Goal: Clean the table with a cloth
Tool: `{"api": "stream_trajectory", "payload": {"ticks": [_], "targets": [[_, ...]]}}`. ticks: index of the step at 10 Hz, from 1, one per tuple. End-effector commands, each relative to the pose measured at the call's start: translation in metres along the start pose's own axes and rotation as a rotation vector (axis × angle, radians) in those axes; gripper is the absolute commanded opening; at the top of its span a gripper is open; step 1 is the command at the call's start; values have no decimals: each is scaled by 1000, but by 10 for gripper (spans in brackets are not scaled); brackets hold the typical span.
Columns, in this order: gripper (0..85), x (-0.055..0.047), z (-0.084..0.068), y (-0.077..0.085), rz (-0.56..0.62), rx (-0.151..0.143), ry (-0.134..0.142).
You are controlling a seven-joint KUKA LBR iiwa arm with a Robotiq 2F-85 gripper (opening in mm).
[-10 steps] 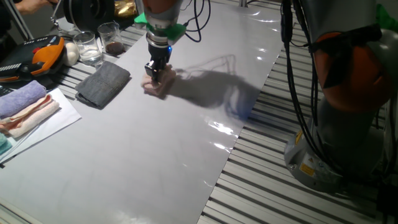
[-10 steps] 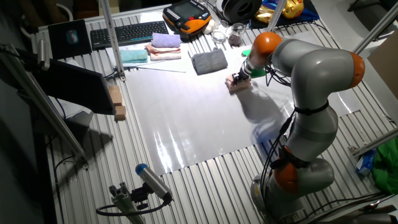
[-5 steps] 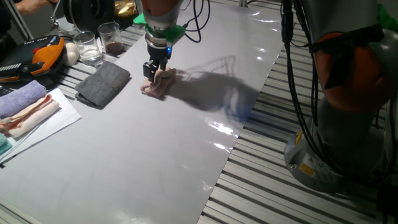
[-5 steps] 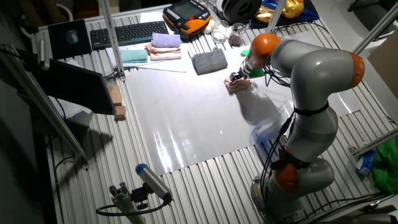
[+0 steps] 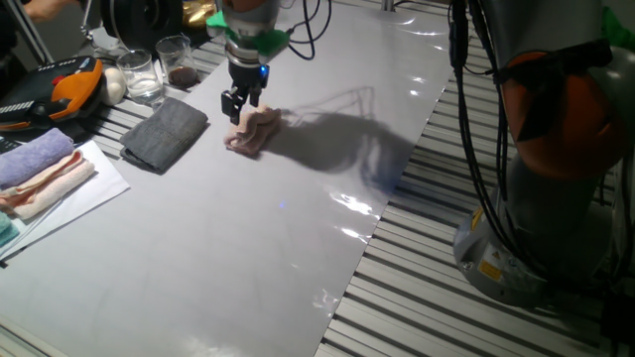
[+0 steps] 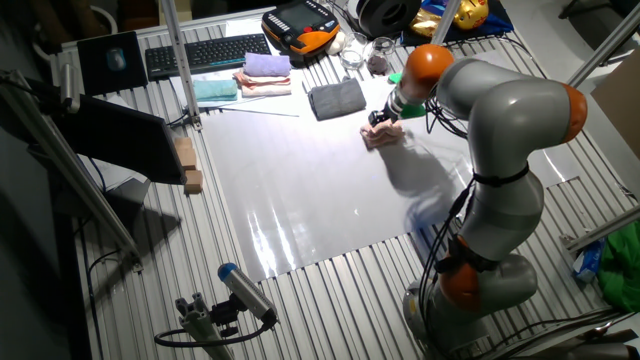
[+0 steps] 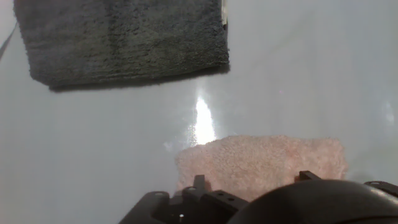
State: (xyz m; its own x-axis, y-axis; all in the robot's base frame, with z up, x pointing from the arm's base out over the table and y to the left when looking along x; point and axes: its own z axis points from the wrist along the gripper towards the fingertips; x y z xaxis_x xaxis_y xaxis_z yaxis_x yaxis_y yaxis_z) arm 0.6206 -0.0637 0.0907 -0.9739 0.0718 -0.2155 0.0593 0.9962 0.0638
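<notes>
Lifted clear of the pink cloth (image 5: 252, 129) since a second ago, the gripper (image 5: 238, 103) now hangs just above and to one side of it; half a second ago the fingers were down in the fabric, and a second ago they pressed it onto the sheet. The jaws stand apart, nothing hangs from them, and the cloth lies on the counter (image 5: 298, 238) on its own.

Nearest in the hand view, the dark body of the hand fills the bottom edge. Just beyond it the cloth (image 7: 261, 165) lies rumpled on the glossy grey sheet (image 7: 112, 143), with a bright glare spot just past its far edge. Farther on, apart from the pink cloth, a folded dark grey cloth (image 7: 124, 40) lies at the top of the picture.

In the other fixed view the cloth (image 6: 383, 136) sits rumpled near the far side of the sheet, the dark grey cloth (image 6: 337, 99) beyond it, and the folded lavender and peach towels (image 6: 265, 73) farther out on white paper.

As a judgement: this looks like a let-go or a re-grip. Most of the sheet lies away from where the cloth is, so much wiping likely remains.
</notes>
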Motion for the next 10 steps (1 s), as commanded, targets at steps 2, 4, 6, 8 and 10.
{"api": "stream_trajectory", "payload": {"ticks": [2,4,6,8,10], "targets": [[340,-3,-10,8,0,-8,20],[170,-6,-16,14,-2,-17,33],[0,-7,-24,25,-11,-11,51],[0,-6,-25,35,-13,-4,54],[0,-10,-25,48,-4,-2,58]]}}
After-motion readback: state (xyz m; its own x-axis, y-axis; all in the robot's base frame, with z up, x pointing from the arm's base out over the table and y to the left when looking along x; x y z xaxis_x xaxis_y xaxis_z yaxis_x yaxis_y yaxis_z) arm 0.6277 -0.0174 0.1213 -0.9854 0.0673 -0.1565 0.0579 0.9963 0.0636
